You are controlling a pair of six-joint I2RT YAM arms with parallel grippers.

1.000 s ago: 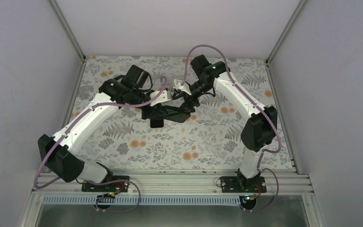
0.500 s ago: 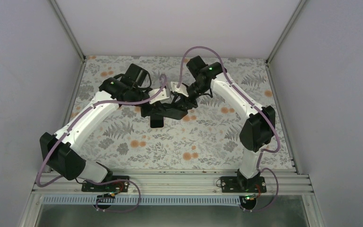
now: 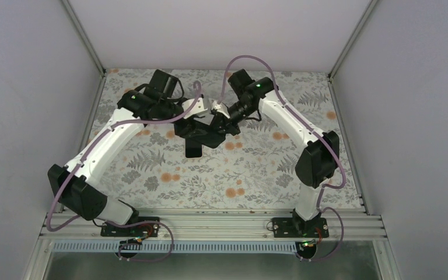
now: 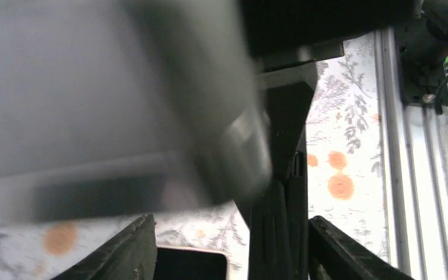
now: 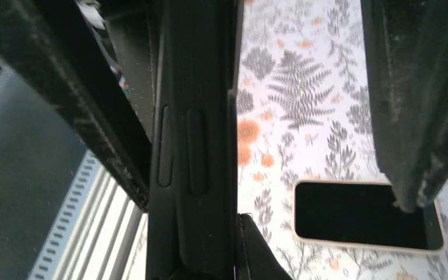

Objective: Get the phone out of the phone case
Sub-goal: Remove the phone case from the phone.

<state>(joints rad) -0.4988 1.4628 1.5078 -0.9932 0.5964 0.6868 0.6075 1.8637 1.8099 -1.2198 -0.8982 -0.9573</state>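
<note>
Worktop [image 3: 256, 169]: floral sheet, walled on the left, far and right edges. Its pattern shows uncovered between the phone and the near edge, and along the right edge.
Left arm [image 3: 102, 146]: reaches from the near left corner to the far middle.
Right arm [image 3: 291, 122]: reaches from the near right corner and bends back to meet the left arm at the far middle.
Case [image 3: 203, 133]: black, lifted off the worktop between the two pincers at the far middle. The right wrist view shows it edge-on, with its side buttons visible. The phone lies outside it.
Phone [image 5: 361, 216]: flat on the worktop just left of the middle, under the raised case and apart from it. Its dark screen faces up, with a pale rim around it.
Left pincer [image 4: 230, 220]: the fingers stand either side of the case, with a gap on one side. The view is blurred, but the fingers are opening, not gripping.
Right pincer [image 5: 274, 205]: nearly closed. The case is gripped between its fingers.
Change: over the last second both wrists and the case have drawn a little toward the far left corner. The phone has stayed in place.
</note>
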